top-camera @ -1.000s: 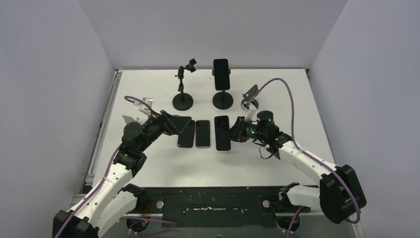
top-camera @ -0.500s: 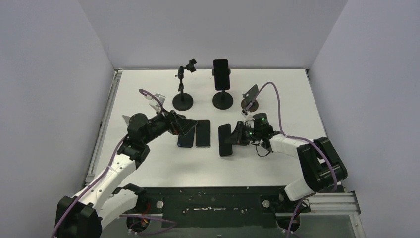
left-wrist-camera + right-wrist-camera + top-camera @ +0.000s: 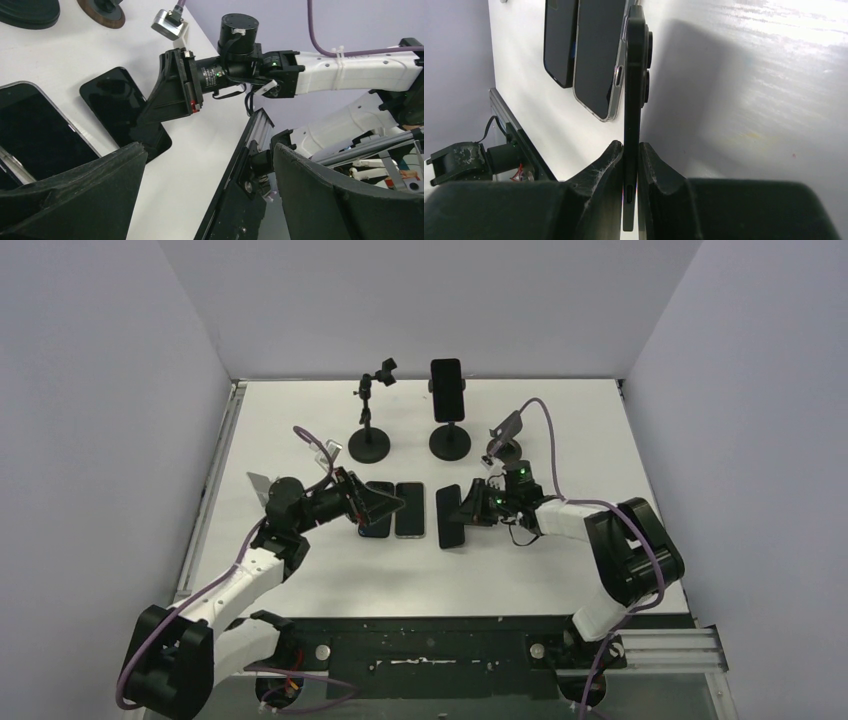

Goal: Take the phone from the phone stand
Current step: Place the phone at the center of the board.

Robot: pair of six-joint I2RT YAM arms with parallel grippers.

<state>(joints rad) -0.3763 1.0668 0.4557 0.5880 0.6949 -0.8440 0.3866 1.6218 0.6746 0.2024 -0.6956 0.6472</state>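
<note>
The right tool [image 3: 631, 150] is pinching a black phone [image 3: 634, 70] across its two faces, the jaws nearly closed on it, and holding it low over the bench [image 3: 300, 420] (probably for laying it beside the clear-cased phone [image 3: 410, 510]); the left tool [image 3: 385, 504] is hovering wide open and empty nearby; another phone [image 3: 447, 388] is standing in its phone stand [image 3: 449, 442] behind.

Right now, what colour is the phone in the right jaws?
The held phone is black; the right wrist view shows it best.
</note>
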